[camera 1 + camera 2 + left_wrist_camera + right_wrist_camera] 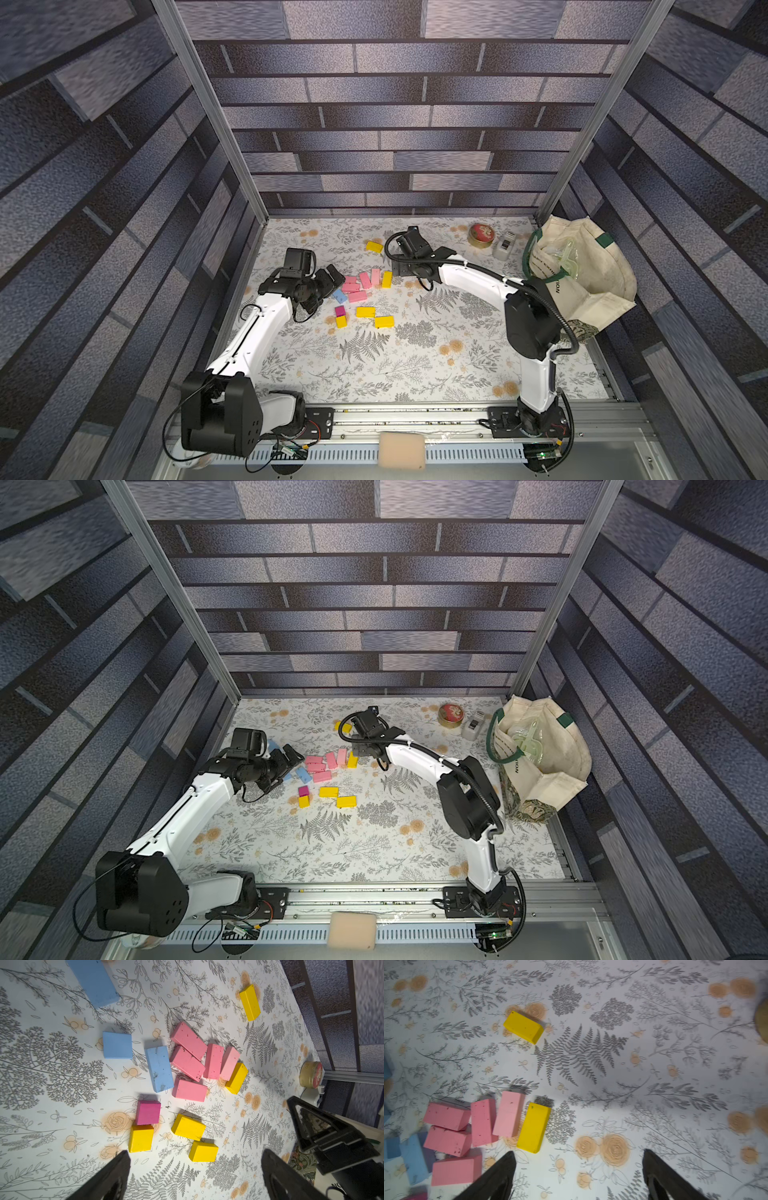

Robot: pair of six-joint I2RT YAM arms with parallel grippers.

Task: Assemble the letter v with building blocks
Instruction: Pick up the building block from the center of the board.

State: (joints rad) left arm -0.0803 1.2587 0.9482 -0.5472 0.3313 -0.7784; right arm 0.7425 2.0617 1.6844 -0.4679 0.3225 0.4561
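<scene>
On the floral bench [415, 365], the building blocks [359, 286] are seen in both top views clustered left of centre, the left pincer [196, 1152] is shown spread and empty in the left wrist view, and the right pincer [578, 1152] likewise in the right wrist view.

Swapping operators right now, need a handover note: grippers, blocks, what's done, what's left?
Grippers: left gripper open, empty, beside the pink blocks. Right gripper open, empty, above the table on their other side.
Blocks: pink blocks and blue blocks bunched loosely mid-table, magenta cube next to three yellow blocks, lone yellow block further back.
Done: no V yet.
Left: the whole letter.
</scene>
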